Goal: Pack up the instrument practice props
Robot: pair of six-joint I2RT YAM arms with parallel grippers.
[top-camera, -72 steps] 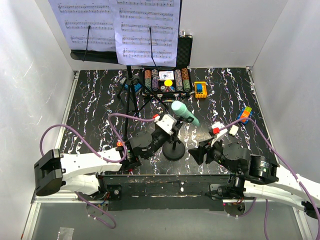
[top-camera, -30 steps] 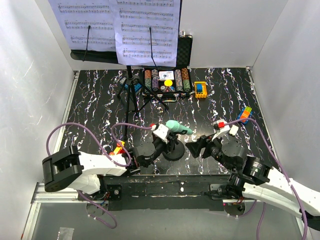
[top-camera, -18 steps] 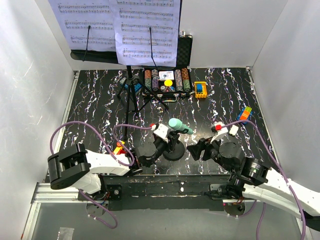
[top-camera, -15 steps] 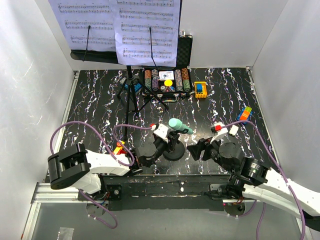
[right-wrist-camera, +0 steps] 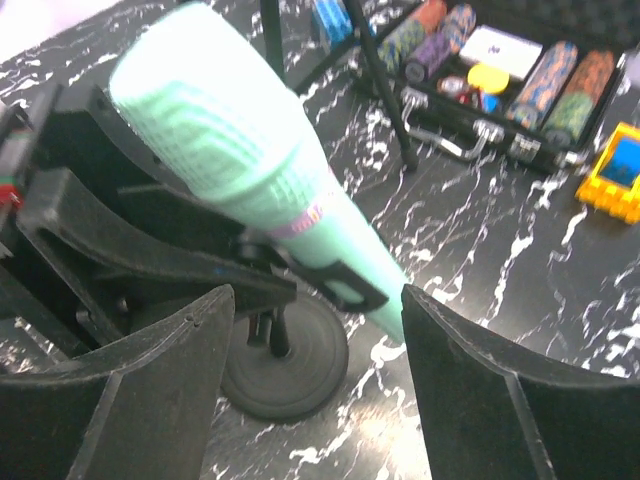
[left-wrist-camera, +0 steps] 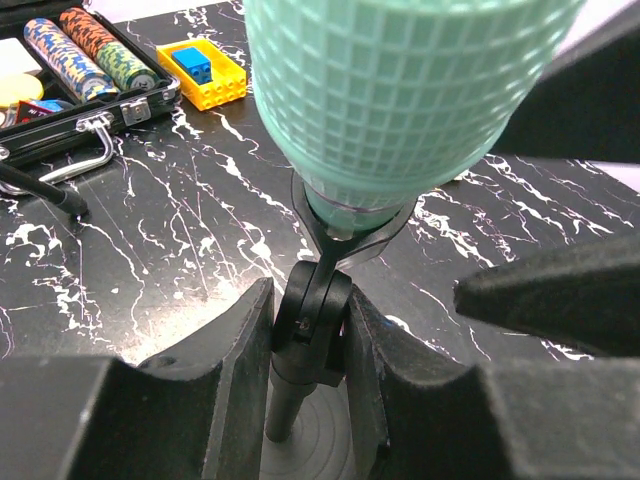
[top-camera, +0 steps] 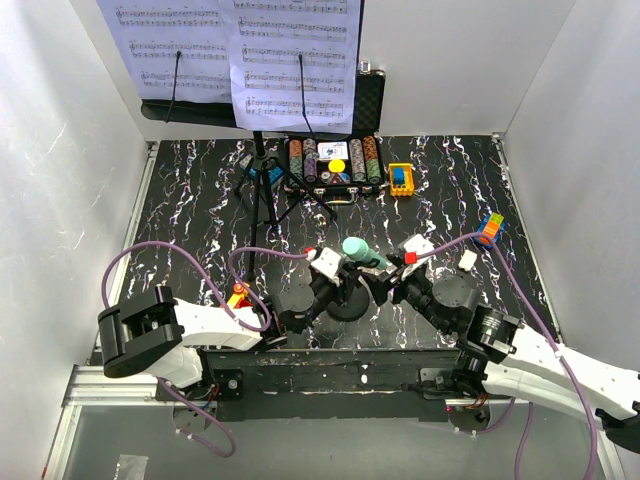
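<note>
The mint-green microphone sits clipped at a slant in the small black mic stand near the table's front. My left gripper is shut on the stand's post just under the clip joint; the microphone head looms above it. My right gripper is open and faces the microphone from the right. The handle's lower end lies between its fingers, close to the right one, above the round base. The black music stand with white sheet music rises at the back left.
An open black case of poker chips lies behind the tripod legs, with a yellow toy to its right. A colourful cube and a small white piece sit at the right. White walls enclose three sides.
The left gripper has brought the microphone down on its stand. The right gripper has moved left, up to the microphone's handle end.
</note>
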